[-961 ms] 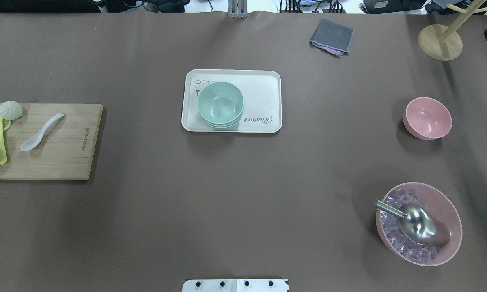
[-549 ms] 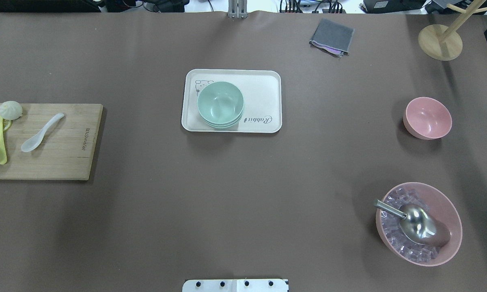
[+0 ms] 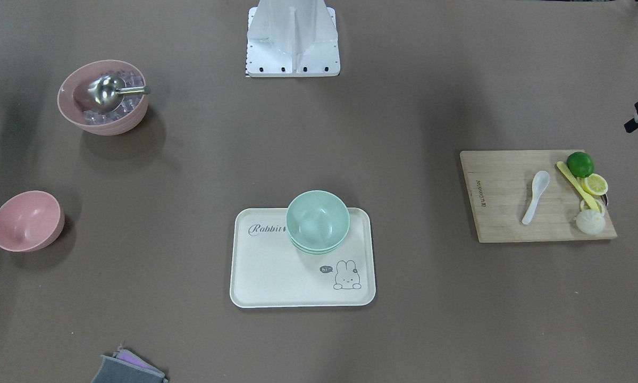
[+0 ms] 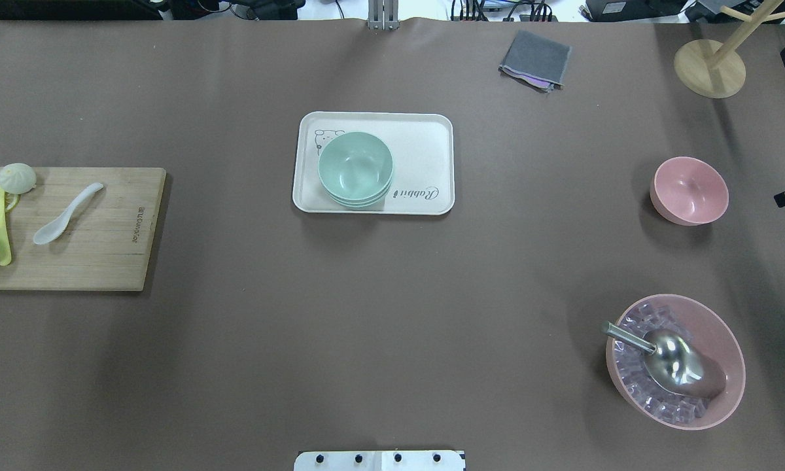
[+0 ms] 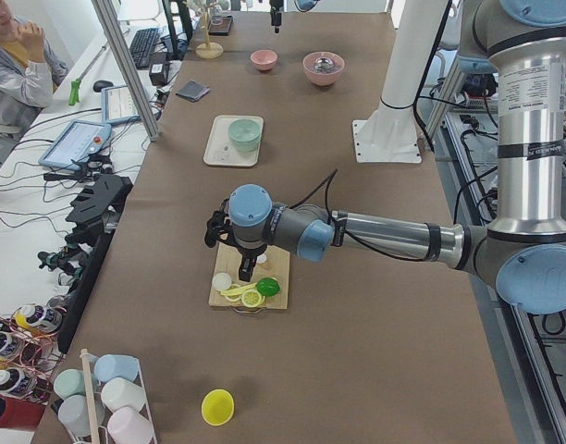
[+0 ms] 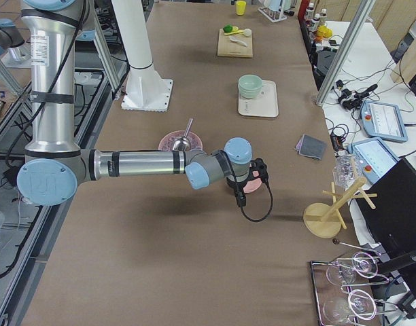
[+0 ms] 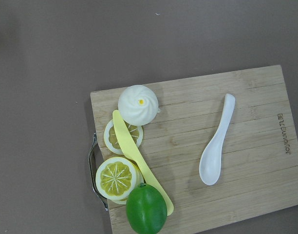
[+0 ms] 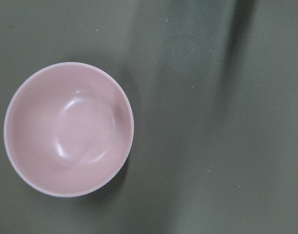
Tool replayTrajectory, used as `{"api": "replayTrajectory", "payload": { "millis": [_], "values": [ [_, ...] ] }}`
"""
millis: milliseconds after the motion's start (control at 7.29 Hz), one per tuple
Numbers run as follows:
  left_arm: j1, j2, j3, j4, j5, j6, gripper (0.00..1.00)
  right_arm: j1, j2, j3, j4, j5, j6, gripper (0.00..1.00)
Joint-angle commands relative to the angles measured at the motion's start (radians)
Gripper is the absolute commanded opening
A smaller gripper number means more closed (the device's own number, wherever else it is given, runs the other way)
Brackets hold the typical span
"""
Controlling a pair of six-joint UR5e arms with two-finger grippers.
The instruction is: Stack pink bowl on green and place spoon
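The small pink bowl (image 4: pixel 689 190) stands empty at the table's right and fills the left of the right wrist view (image 8: pixel 68 129). The green bowls (image 4: pixel 355 169), stacked, sit on the white rabbit tray (image 4: pixel 425 150) at the middle. The white spoon (image 4: pixel 67 213) lies on the wooden cutting board (image 4: pixel 104 261) at the left, also in the left wrist view (image 7: pixel 214 146). My left gripper (image 5: pixel 247 270) hangs above the board. My right gripper (image 6: pixel 239 197) hangs above and beside the pink bowl. I cannot tell whether either is open or shut.
A bun (image 7: pixel 138 105), lemon slices (image 7: pixel 116 176), a lime (image 7: pixel 145 208) and a yellow knife (image 7: pixel 139 161) share the board. A large pink bowl (image 4: pixel 726 327) of ice with a metal scoop (image 4: pixel 667 356) stands front right. A grey cloth (image 4: pixel 535 59) and wooden stand (image 4: pixel 709 68) lie far right.
A black part of the right arm has come into the overhead view at the right edge, beside the pink bowl. The bowls, spoon and tray have not moved.
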Motion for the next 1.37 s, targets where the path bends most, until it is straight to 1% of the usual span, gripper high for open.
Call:
{"api": "replayTrajectory", "payload": {
  "millis": [0,137,275,549,686,824,961,1098,1235],
  "values": [
    [0.001,-0.004,-0.007,-0.004,-0.004,-0.006,0.98,-0.034,0.105,-0.112,0.000,0.000,0.029,0.98],
    [0.001,-0.018,-0.004,0.001,-0.028,-0.023,0.98,-0.059,0.142,-0.132,0.002,-0.004,0.110,0.97],
    [0.001,-0.020,-0.010,-0.001,-0.033,-0.032,0.98,-0.089,0.159,-0.148,0.002,-0.013,0.135,0.96],
    [0.001,-0.029,-0.007,-0.001,-0.036,-0.032,0.98,-0.117,0.203,-0.213,0.002,-0.017,0.137,0.95],
    [0.001,-0.029,-0.008,-0.001,-0.036,-0.032,0.98,-0.120,0.217,-0.243,0.002,-0.017,0.137,0.84],
    [0.001,-0.029,-0.007,-0.001,-0.036,-0.032,0.98,-0.122,0.220,-0.254,0.002,-0.017,0.137,0.61],
    [0.001,-0.029,-0.008,-0.001,-0.036,-0.032,0.98,-0.125,0.220,-0.261,0.002,-0.017,0.138,0.29],
    [0.001,-0.029,-0.002,-0.002,-0.036,-0.033,0.98,-0.126,0.220,-0.263,0.000,-0.016,0.140,0.00],
    [0.015,-0.029,-0.004,-0.001,-0.034,-0.043,0.98,-0.128,0.220,-0.261,0.000,-0.016,0.141,0.00]
  ]
}}
